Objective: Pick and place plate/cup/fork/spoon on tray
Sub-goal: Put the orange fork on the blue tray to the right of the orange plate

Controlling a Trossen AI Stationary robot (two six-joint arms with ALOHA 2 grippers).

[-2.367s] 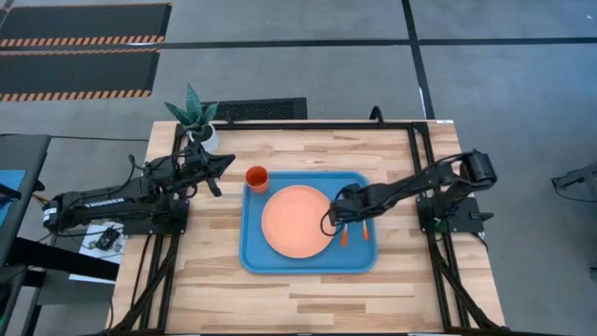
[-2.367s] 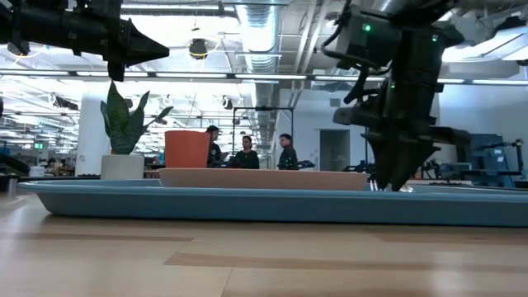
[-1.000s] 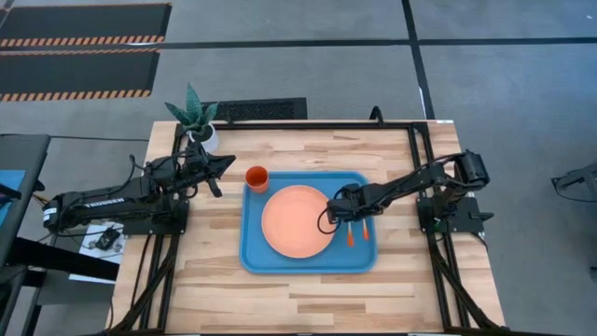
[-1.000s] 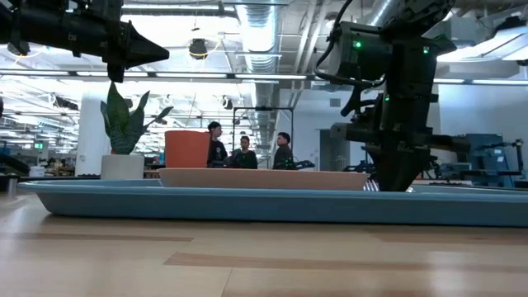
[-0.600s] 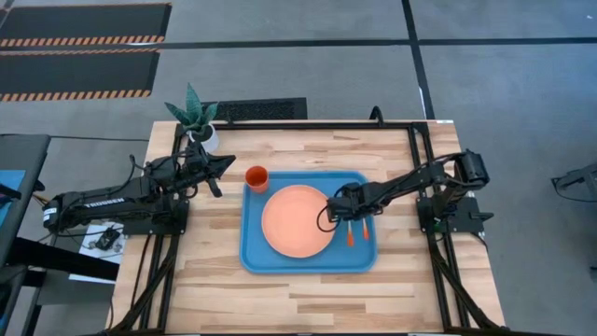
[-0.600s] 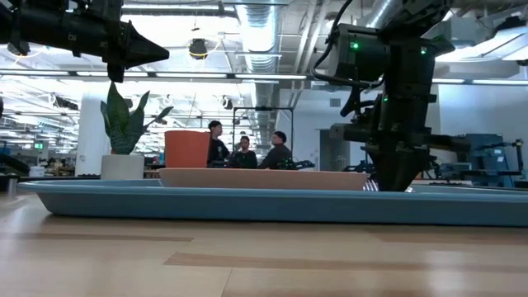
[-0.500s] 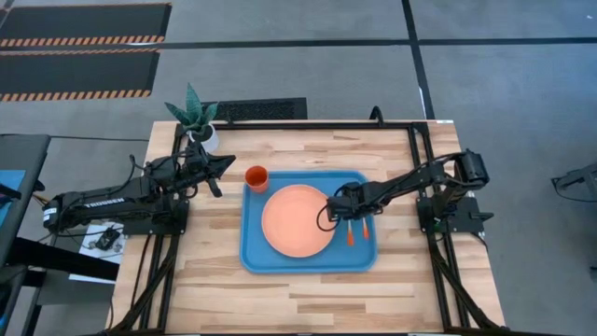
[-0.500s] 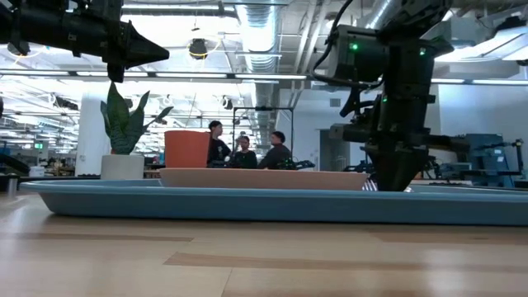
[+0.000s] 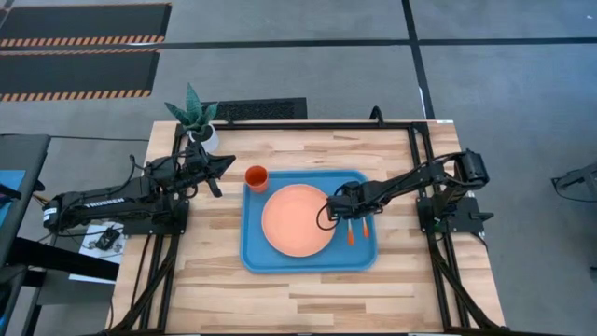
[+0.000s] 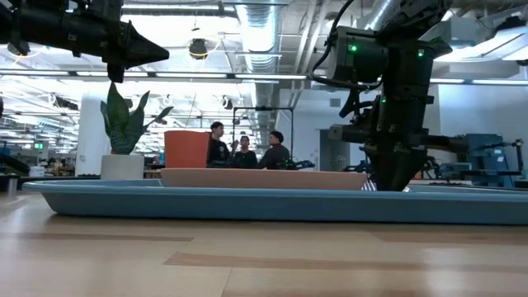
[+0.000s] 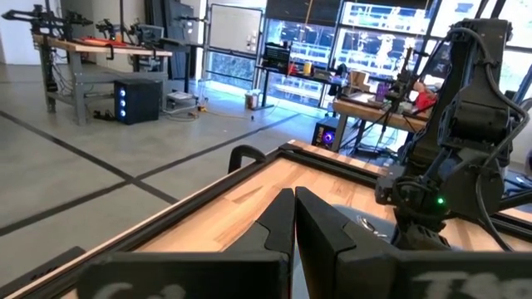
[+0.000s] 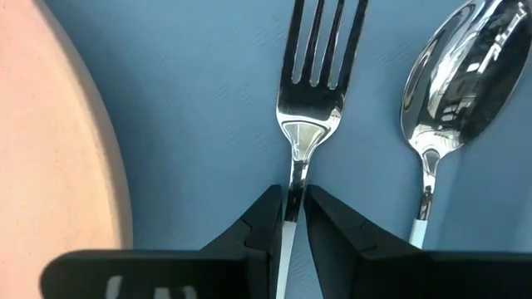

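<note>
The light-blue tray (image 9: 280, 261) lies mid-table. The salmon plate (image 9: 294, 222) rests flat on it, and the orange cup (image 9: 257, 177) stands upright at the tray's far left corner. The fork (image 12: 316, 75) and the spoon (image 12: 449, 75) lie side by side on the tray floor right of the plate, with their orange handles (image 9: 351, 235) toward the near edge. My right gripper (image 9: 328, 220) points down at the fork, shut on its neck. My left gripper (image 9: 227, 163) is shut and empty, held above the table left of the cup. My right gripper pinches the fork's thin metal neck (image 12: 296, 178), just below the tines, between its two fingers. The fingers come from above, pointing down, one on each side of the neck. The fork lies flat on the tray floor, tines toward the far edge.
A white pot with a green spiky plant (image 9: 196, 117) stands at the table's far left corner, close to my left gripper. A black frame rail runs along the table's far and right edges. People stand in the room beyond the table in the low view (image 10: 243, 153).
</note>
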